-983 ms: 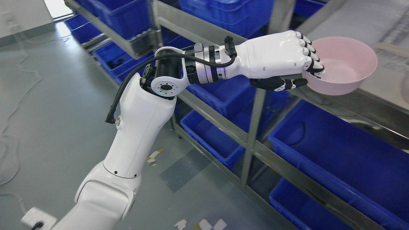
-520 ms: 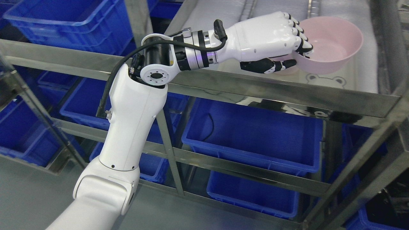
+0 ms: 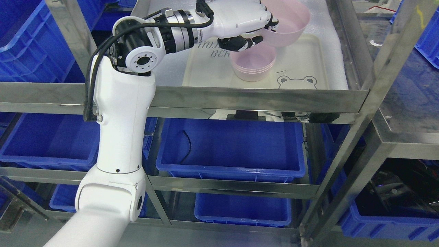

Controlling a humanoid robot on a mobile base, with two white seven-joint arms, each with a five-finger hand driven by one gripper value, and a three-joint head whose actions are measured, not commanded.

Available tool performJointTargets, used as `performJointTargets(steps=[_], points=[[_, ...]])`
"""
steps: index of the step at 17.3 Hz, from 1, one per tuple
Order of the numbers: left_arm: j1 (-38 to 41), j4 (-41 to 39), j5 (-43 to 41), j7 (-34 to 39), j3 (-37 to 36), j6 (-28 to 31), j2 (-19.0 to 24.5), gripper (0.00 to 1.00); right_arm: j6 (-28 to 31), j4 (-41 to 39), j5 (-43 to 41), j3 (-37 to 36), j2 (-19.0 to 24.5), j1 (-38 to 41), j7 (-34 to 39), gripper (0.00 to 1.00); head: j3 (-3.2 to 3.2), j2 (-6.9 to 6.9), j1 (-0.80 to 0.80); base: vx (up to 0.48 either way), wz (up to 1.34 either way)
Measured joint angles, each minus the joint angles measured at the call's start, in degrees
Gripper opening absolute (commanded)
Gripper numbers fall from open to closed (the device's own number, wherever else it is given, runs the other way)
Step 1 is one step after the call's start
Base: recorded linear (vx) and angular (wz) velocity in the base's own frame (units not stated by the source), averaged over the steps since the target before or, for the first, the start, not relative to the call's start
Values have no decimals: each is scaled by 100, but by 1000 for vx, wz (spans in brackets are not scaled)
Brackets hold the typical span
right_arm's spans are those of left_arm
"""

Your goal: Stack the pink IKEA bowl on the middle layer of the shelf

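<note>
Left hand [image 3: 245, 24] fingers [image 3: 241, 43] clamp the pink bowl [image 3: 288, 24] rim.

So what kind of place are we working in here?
Likely a storeroom or warehouse test area: steel shelving holds rows of blue plastic bins, and the left hand holds a pink bowl over a white tray.

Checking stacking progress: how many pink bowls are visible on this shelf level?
At least 2: one pink bowl gripped by the left hand above the tray, and a stack on it showing several rims, so nested bowls may be hidden.
</note>
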Motion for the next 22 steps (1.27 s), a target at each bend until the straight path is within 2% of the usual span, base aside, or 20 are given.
performJointTargets(steps=[9, 20, 22], points=[[335, 282, -723, -57, 358, 4, 1, 5, -1, 0, 0, 0, 0, 0, 0, 100, 0, -1, 0, 7, -47], [364, 687, -917, 186, 78, 1, 1, 6, -1, 0, 0, 0, 0, -1, 0, 100, 0, -2, 0, -2, 13], [362, 744, -953, 204, 32, -1, 1, 9, -1, 0, 1, 0, 0, -1, 0, 100, 0, -2, 0, 2, -11]])
